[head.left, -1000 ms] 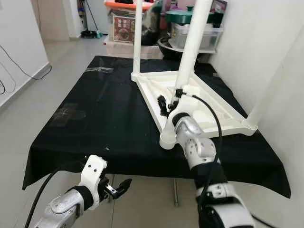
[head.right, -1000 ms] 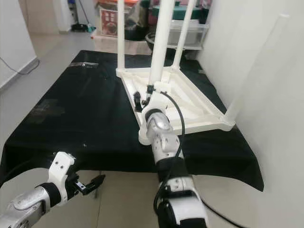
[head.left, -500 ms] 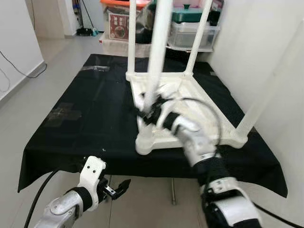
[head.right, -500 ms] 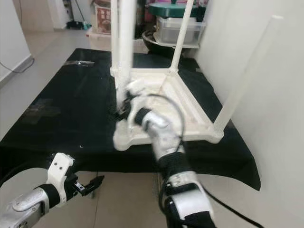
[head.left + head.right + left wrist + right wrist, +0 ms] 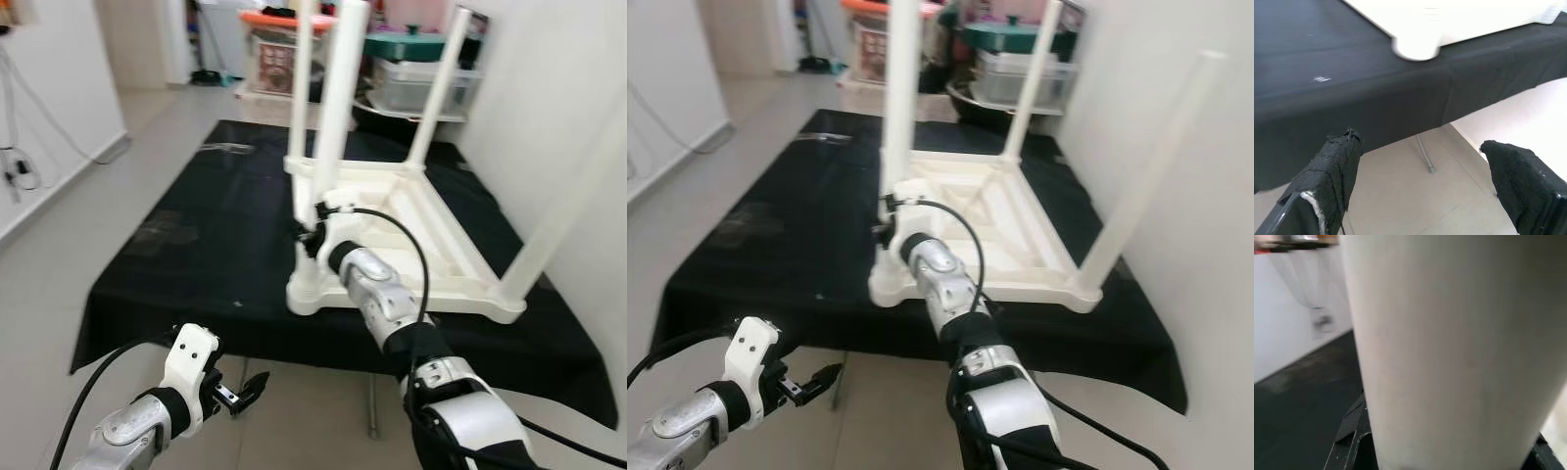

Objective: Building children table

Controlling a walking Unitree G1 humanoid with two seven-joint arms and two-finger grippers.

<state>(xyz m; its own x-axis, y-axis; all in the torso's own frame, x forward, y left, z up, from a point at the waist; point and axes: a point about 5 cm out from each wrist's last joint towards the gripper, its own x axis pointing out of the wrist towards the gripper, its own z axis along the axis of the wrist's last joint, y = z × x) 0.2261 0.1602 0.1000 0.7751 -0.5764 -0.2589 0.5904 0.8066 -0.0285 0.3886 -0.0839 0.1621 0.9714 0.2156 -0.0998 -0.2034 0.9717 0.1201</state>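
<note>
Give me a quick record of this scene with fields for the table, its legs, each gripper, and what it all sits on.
table: white children's table, upside down
legs: four fitted, pointing up
near leg: white leg at the corner nearest the robot
right gripper: closed around the near leg, low down by its socket
left gripper: open, low, in front of the surface's edge
surface: black cloth over a low table

Right gripper [image 5: 312,238] — on table leg [image 5: 331,127]

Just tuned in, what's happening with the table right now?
The white children's table lies upside down on the black-covered table, four legs pointing up. The right gripper is closed around the near-left leg, low by its corner socket. The left gripper hangs open below the table edge, holding nothing.
</note>
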